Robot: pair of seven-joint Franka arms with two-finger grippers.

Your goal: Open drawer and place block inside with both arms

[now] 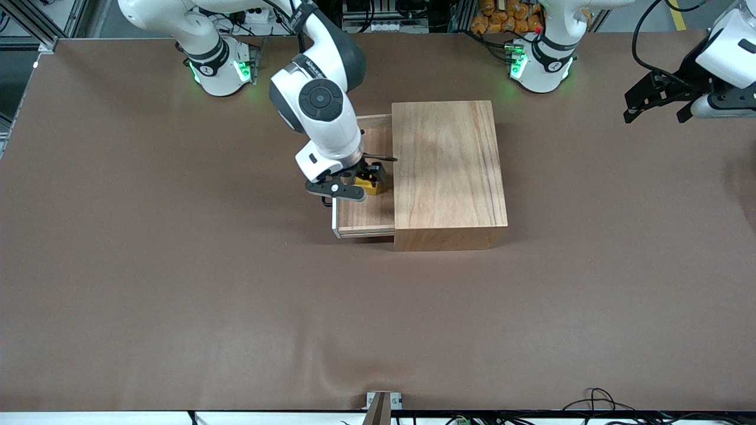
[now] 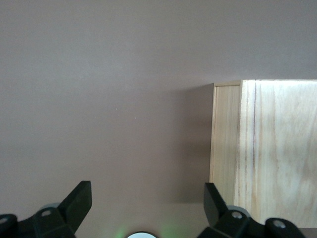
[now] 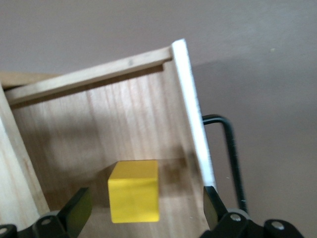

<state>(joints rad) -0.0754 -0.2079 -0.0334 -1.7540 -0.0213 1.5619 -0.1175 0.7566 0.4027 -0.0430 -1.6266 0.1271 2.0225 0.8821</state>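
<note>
A wide brown table (image 1: 177,283) carries 1 wooden box (image 1: 449,171) near its middle, with bare surface on every side. The drawer (image 1: 363,215) is pulled out toward the right arm's end. The yellow block (image 3: 134,191) rests on the drawer floor, apart from the white front panel (image 3: 193,119). The right gripper (image 3: 143,210) hangs over it, fingers spread, holding nothing. The left gripper (image 2: 146,206) waits empty, jaws wide, at the left arm's end.

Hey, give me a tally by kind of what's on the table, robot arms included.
Robot arms: 2, right gripper over the drawer, left gripper waiting
Wooden box: 1
Drawer: 1
Yellow block: 1
Total: 5
</note>
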